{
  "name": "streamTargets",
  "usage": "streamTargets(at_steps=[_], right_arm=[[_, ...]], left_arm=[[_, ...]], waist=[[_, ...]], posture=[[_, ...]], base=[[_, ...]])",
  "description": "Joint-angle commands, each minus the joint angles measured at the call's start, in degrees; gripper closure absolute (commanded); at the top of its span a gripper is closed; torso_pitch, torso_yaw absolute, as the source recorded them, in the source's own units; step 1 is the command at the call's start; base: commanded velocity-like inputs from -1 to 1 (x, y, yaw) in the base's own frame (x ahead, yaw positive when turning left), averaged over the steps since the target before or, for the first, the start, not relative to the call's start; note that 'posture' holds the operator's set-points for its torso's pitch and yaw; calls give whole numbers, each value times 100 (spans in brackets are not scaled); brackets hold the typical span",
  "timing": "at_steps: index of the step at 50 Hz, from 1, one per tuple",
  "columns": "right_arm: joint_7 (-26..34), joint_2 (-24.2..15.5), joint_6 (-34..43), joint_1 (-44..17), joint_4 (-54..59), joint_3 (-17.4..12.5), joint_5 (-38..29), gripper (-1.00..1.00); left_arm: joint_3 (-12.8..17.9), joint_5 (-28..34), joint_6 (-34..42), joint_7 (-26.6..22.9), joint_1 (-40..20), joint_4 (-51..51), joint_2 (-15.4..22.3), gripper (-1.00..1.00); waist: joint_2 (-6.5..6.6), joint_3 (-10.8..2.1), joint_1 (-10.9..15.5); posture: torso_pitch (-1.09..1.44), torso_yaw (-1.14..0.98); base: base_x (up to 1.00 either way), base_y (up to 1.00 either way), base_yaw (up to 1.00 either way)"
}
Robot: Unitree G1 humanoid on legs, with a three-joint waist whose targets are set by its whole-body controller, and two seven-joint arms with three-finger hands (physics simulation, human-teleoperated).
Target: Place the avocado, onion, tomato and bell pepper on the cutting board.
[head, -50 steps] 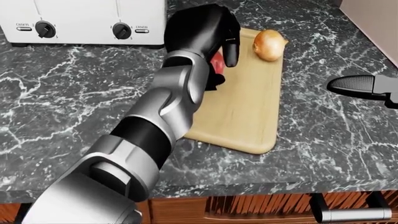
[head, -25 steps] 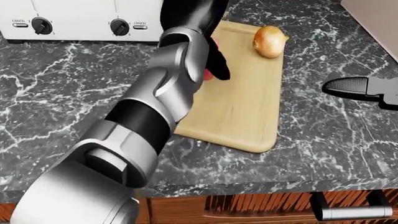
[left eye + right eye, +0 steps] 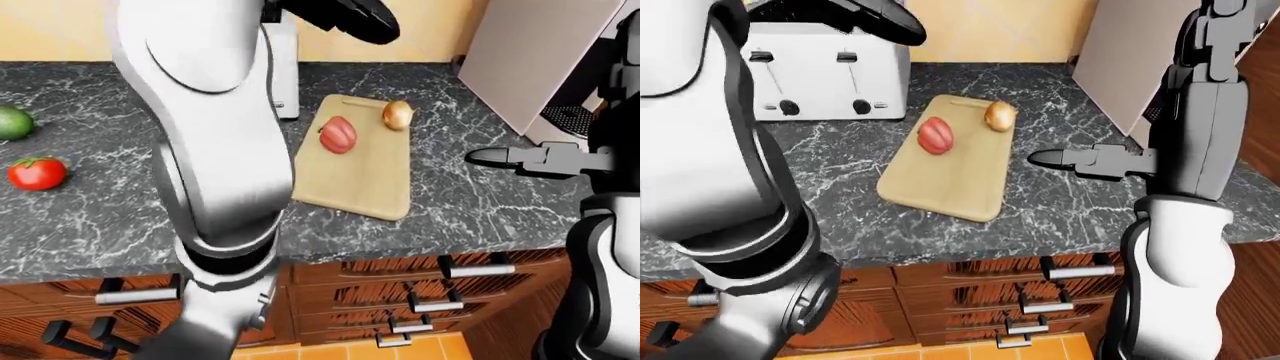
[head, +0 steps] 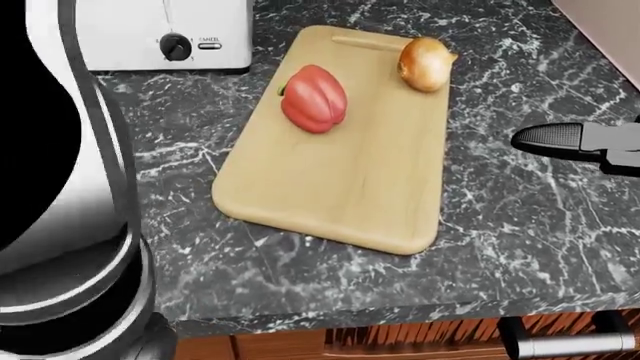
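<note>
While the red bell pepper [image 4: 314, 98] and golden onion [image 4: 425, 64] rest on the pale wooden cutting board [image 4: 340, 187], the empty left hand [image 3: 355, 16] hangs raised with fingers loose; red tomato [image 3: 37, 172] and green avocado [image 3: 14, 121] wait on the dark marble tabletop [image 3: 90, 217]

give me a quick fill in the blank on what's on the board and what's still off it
1. The onion and the red ____ lie on the cutting board.
2. In the left-eye view, the tomato and the avocado lie on the ____, off the board.
3. The white appliance with two dials beside the board is a ____.

Missing words: bell pepper; counter; toaster
</note>
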Motion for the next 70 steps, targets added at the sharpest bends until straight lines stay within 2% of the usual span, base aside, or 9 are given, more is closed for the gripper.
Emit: streamTargets(at_steps=[1, 8, 14, 20, 25, 29, 33, 60, 70], right_arm=[[-27, -60, -164, -120, -149, -60, -39, -100], [-83, -13, -87, -137, -138, -81, -1, -100], [-305, -20, 79, -183, -191, -166, 149, -100], [-297, 7, -56, -160, -363, -121, 326, -100], [-330, 88, -44, -163, -429, -187, 701, -100], [-399, 209, 254, -228, -608, -541, 2011, -100], [-710, -55, 154, -113, -618, -473, 2515, -100], [-816, -191, 281, -86, -747, -341, 2825, -100], [-835, -191, 296, -106, -732, -342, 2865, -100]], left_arm=[[21, 403, 610, -557, 180, -642, 130, -100], [278, 1202, 1622, -1777, 1251, -2636, 704, -100], [861, 793, 1470, -1390, 3026, -3879, 828, -100], [2570, -1284, -612, -561, 4476, -3949, -337, -100], [3551, -4717, -514, 946, 5578, -3947, 446, -100], [3320, -7530, -1116, 3181, 6874, -3947, 2093, -100], [3295, -8165, -1353, 3932, 7117, -3948, 2691, -100], [3315, -8542, -1500, 4242, 7213, -3949, 2949, -100], [3257, -8621, -1609, 4365, 7247, -3949, 3062, -100]], waist=[[-36, -89, 0], [-21, -65, -8], [-5, -97, 4], [-23, -132, 24], [31, -175, 9], [134, -196, -20], [191, -175, 10], [239, -186, -34], [533, -104, -52]], posture=[[0, 0], [0, 0], [0, 0], [0, 0], [0, 0], [0, 0], [0, 0], [0, 0], [0, 0]], base=[[0, 0, 0], [0, 0, 0], [0, 0, 0], [0, 0, 0], [0, 0, 0], [0, 0, 0], [0, 0, 0], [0, 4, 0], [0, 21, 0]])
